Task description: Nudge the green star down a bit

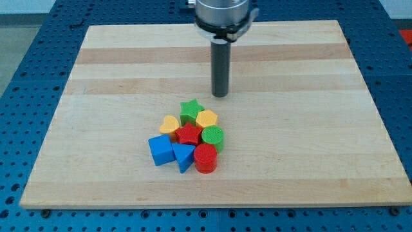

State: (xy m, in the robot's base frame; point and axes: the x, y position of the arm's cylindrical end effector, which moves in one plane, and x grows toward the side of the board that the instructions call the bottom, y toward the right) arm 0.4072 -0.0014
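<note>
The green star [191, 109] sits at the top of a tight cluster of blocks near the middle of the wooden board [96, 96]. It touches the yellow heart [170, 124] at its lower left, the yellow hexagon [206, 119] at its right and the red star [189, 135] below. My tip [221, 95] rests on the board above and to the right of the green star, a short gap away, touching no block.
The cluster also holds a green cylinder [213, 138], a red cylinder [206, 158], a blue cube [161, 150] and a blue triangle [183, 156]. The board lies on a blue perforated table [26, 77].
</note>
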